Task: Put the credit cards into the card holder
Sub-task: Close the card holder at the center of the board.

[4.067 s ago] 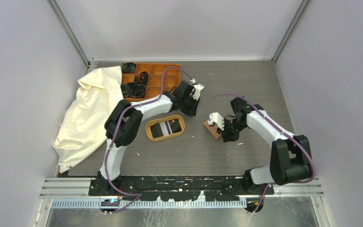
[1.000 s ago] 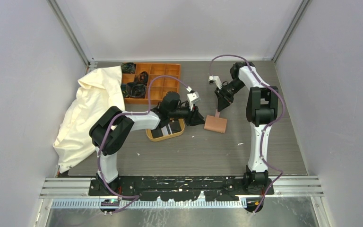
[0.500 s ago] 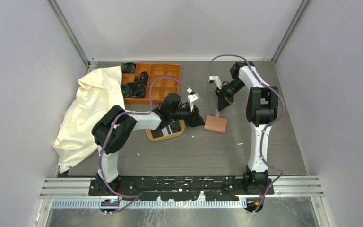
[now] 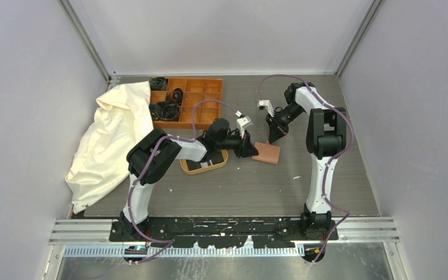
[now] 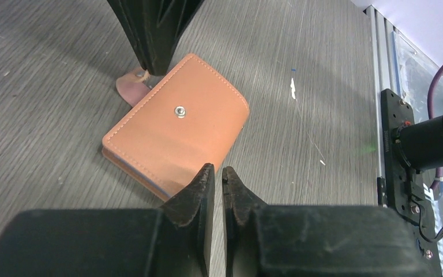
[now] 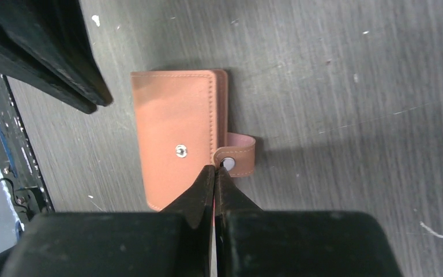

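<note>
The card holder (image 4: 266,153) lies folded shut on the table, brown leather with a snap stud (image 5: 179,111) and a loose strap tab (image 6: 239,156). My left gripper (image 4: 249,150) lies low at its left edge. In the left wrist view its tips (image 5: 217,170) stand almost together with only table between them. My right gripper (image 4: 276,135) comes down at the holder's far edge. Its tips (image 6: 215,170) are shut right beside the strap tab. The dark credit cards (image 4: 198,165) lie in the oval wooden tray (image 4: 184,165), mostly hidden by my left arm.
An orange compartment box (image 4: 195,102) with dark items stands at the back left. A cream cloth (image 4: 111,140) is heaped along the left side. Grey walls close in the table on three sides.
My left gripper has slid right up to the card holder and narrowed its jaws. My right gripper has dropped toward the holder's far edge and shut.
</note>
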Controlling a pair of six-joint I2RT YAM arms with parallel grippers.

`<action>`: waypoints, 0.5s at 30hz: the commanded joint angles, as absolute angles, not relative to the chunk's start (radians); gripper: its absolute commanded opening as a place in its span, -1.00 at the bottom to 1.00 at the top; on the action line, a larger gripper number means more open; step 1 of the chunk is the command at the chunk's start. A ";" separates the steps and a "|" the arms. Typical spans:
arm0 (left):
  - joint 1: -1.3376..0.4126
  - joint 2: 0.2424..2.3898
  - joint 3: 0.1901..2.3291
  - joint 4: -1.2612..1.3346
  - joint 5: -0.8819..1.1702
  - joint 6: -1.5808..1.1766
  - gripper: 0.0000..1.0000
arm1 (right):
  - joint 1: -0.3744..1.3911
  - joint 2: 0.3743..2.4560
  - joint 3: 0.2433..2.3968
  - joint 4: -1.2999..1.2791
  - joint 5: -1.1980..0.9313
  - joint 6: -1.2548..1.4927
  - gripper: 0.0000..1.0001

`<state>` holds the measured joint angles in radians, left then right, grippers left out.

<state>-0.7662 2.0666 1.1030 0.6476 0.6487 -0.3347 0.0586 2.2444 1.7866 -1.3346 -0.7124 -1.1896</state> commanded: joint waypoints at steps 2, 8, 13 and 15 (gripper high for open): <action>-0.781 2.101 1.173 0.706 0.623 -0.378 -0.81 | 0.063 2.095 1.685 -1.252 -0.751 -1.255 -0.98; -0.781 2.134 1.201 0.686 0.618 -0.394 -0.83 | 0.064 2.036 1.614 -1.191 -0.756 -1.266 -0.98; -0.781 2.154 1.220 0.659 0.609 -0.396 -0.84 | 0.064 2.009 1.576 -1.146 -0.748 -1.262 -0.98; -0.781 2.160 1.226 0.652 0.607 -0.396 -0.85 | 0.064 2.002 1.564 -1.124 -0.743 -1.253 -0.98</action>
<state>-0.7837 2.1475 1.1824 0.6376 0.6201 -0.3901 0.0589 2.0743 1.5822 -1.1805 -0.7250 -1.2438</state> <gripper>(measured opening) 0.080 0.049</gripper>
